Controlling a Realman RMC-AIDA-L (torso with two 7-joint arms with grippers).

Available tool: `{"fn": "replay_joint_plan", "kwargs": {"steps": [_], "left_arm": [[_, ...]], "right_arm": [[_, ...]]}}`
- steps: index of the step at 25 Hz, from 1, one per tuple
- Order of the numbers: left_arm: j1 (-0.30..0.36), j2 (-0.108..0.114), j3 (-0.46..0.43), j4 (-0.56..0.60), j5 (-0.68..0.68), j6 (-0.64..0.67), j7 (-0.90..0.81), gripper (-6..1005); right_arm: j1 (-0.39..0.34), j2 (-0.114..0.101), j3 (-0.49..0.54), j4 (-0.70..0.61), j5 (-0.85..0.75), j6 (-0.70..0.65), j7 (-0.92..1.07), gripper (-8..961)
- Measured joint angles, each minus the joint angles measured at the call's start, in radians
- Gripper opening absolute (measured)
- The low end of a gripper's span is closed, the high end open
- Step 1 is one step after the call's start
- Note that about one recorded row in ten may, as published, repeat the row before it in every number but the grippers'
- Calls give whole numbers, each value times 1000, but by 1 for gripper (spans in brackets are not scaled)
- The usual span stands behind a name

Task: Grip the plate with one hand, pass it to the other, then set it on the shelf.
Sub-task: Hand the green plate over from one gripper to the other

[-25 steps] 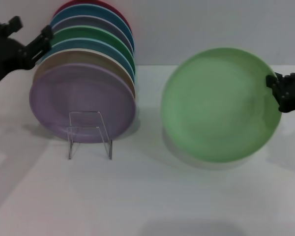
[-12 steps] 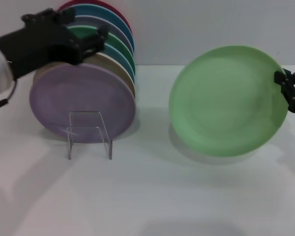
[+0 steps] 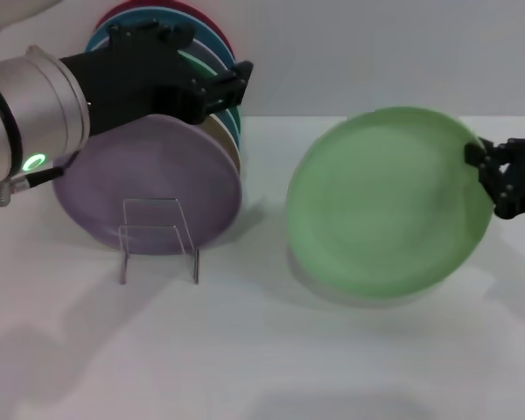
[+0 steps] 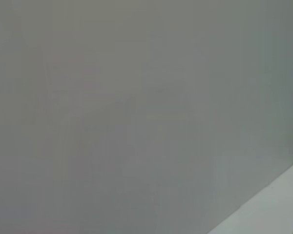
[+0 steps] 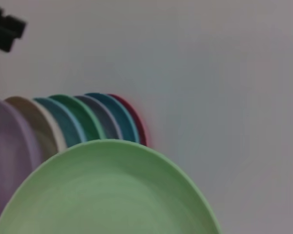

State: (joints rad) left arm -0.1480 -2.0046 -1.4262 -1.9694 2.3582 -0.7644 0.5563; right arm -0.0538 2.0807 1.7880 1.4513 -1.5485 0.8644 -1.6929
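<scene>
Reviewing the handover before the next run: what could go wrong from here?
1. The right gripper pinches the mint plate only at its far rim, tilted above the table; it could swing or slip.
2. The left gripper hangs right at the stacked plates in the wire rack; reaching across could clip them.

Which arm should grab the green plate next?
The left, probably. The right end effector already holds the plate by its edge, lifted and tilted off the table. The left end effector is free, in front of the stacked plates, pointing toward the plate with open space between.
</scene>
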Motion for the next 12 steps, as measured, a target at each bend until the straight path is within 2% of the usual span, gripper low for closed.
{"fn": "replay_joint_plan", "kwargs": {"steps": [2, 3, 5, 11, 12], "left_arm": [[5, -59, -55, 4, -24, -60, 95, 720], [1, -68, -64, 11, -45, -77, 124, 720], [-15, -55, -68, 31, -99, -88, 138, 720], [-29, -58, -87, 48, -122, -124, 152, 719], [-51, -61, -86, 73, -125, -166, 174, 718]], "right_arm": [[16, 1, -9, -27, 13, 3, -35, 22], [29, -1, -15, -44, 23, 6, -48, 22], [55, -2, -16, -81, 41, 21, -73, 22], [108, -2, -12, -121, 59, 43, -102, 22], [108, -2, -12, -121, 59, 43, -102, 22]]}}
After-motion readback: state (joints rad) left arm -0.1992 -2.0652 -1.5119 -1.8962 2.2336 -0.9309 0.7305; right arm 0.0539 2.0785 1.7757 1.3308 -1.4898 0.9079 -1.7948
